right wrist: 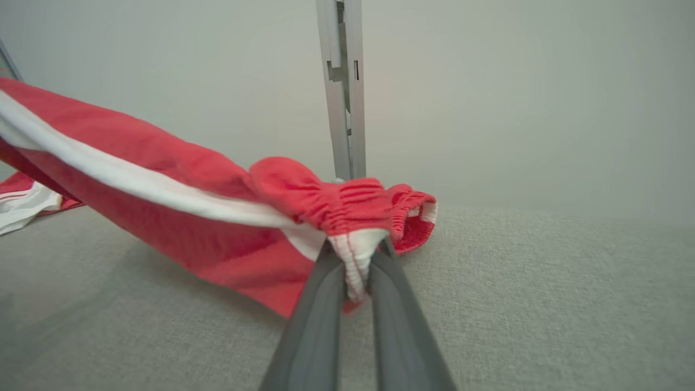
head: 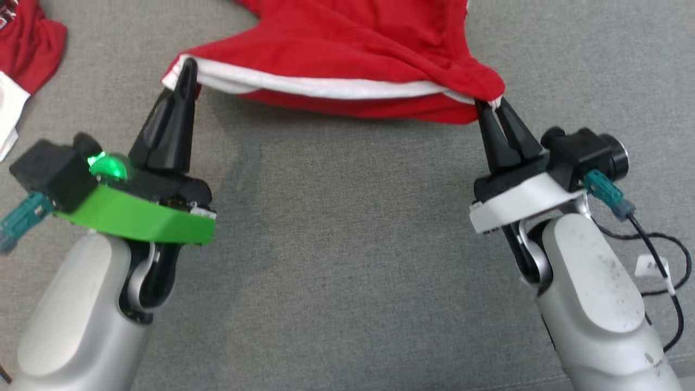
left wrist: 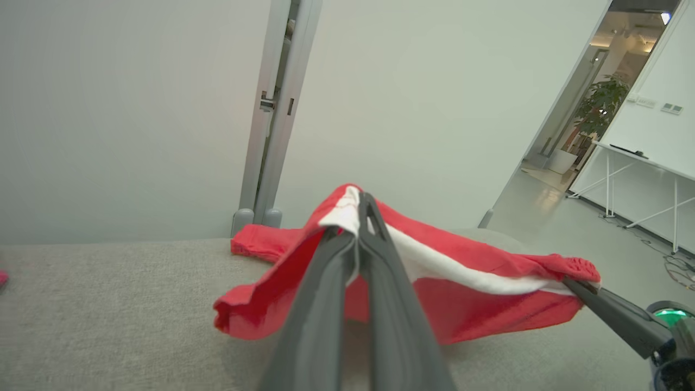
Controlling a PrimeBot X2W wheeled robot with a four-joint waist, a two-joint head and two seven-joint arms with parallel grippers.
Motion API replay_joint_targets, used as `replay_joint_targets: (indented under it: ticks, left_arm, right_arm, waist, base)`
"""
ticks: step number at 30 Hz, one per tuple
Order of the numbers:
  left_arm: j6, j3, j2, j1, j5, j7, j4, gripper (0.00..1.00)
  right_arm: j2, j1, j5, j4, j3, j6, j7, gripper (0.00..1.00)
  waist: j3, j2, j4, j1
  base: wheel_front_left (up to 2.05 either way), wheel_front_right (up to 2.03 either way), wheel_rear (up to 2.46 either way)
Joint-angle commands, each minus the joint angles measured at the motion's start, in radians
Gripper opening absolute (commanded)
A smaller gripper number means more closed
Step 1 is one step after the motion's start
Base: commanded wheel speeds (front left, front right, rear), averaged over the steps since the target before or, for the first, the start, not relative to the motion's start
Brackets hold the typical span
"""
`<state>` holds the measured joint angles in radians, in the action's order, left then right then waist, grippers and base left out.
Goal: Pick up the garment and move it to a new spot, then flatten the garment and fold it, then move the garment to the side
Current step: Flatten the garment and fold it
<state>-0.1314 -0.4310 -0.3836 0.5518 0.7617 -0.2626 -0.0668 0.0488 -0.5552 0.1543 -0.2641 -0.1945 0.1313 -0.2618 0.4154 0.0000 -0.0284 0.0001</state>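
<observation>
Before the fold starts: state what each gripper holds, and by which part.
Both hold the red garment: the left gripper pinches one end of its white-striped edge, the right gripper the gathered elastic end.

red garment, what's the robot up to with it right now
The robot holds the red garment by its white-banded edge, left jaws shut on one end and right jaws shut on the other. The cloth is stretched between them, that edge lifted off the grey surface, the rest trailing on it.
</observation>
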Motion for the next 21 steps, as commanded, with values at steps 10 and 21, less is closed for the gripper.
replay_joint_targets:
  ticks: [10, 21]
  left_arm:
    - [0.002, 0.122, 0.044, -0.362, -0.079, -0.002, 0.221, 0.0]
    - [0.018, 0.169, 0.012, -0.645, -0.124, 0.008, 0.407, 0.0]
  right_arm:
    - [0.003, 0.308, 0.058, 0.208, -0.012, -0.001, -0.004, 0.0]
    - [0.003, 0.572, 0.018, 0.402, -0.023, -0.001, 0.054, 0.0]
  waist:
    - [-0.186, 0.0, -0.006, -0.0001]
    - [-0.243, 0.0, -0.021, -0.0001]
  base:
    - [0.0, 0.0, 0.0]
    - [0.0, 0.0, 0.0]
